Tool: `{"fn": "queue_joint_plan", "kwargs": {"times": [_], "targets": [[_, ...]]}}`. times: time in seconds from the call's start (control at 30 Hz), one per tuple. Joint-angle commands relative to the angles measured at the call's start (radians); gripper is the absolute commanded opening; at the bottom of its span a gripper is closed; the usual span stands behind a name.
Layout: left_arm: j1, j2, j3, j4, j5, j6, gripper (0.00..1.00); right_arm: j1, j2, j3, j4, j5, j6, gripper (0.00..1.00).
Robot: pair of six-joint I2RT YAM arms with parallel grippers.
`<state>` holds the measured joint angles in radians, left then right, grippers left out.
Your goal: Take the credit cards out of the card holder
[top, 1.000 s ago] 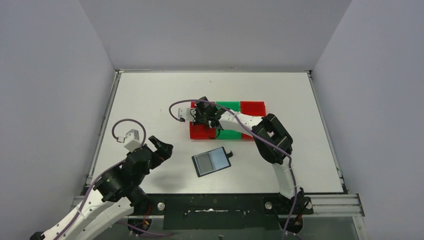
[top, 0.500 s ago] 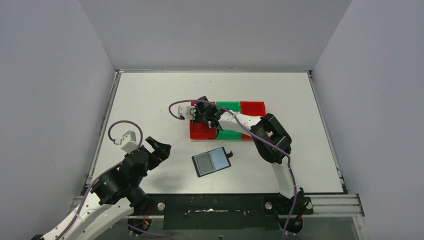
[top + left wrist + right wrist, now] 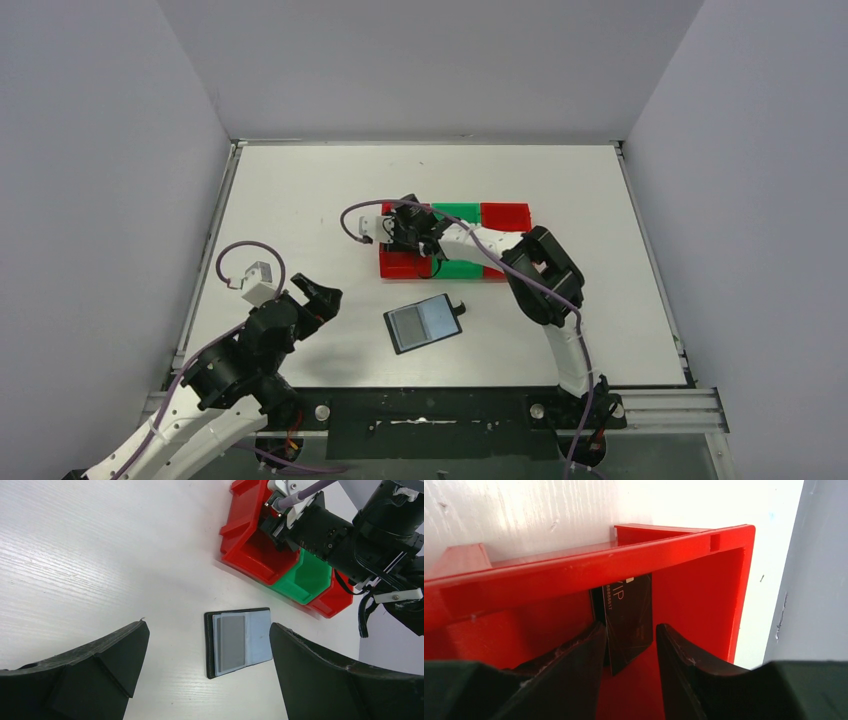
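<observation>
A white table [image 3: 300,200] with a faintly grained top fills a booth of plain pale grey walls [image 3: 100,150]: left, right and back. A metal rail [image 3: 660,403] runs along its near edge. Light is even, shadows soft

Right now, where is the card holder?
Top view: the card holder lies open on the table, centre, just on the near side of the red bin.
</observation>
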<state>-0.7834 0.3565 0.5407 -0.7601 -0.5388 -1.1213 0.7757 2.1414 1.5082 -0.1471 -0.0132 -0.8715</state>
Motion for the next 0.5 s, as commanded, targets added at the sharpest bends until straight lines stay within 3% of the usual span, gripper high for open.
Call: {"fn": "queue_joint_plan", "kwargs": {"times": [0.0, 0.47], "targets": [[0.005, -0.004, 0.021, 0.022, -0.006, -0.008, 0.93, -0.011, -0.038, 0.007, 0.02, -0.014, 0.002, 0.43], [0.006, 0.025, 0.01, 0.047, 0.025, -0.004, 0.93, -0.022, -0.062, 0.008, 0.034, -0.061, 0.083, 0.53]]}}
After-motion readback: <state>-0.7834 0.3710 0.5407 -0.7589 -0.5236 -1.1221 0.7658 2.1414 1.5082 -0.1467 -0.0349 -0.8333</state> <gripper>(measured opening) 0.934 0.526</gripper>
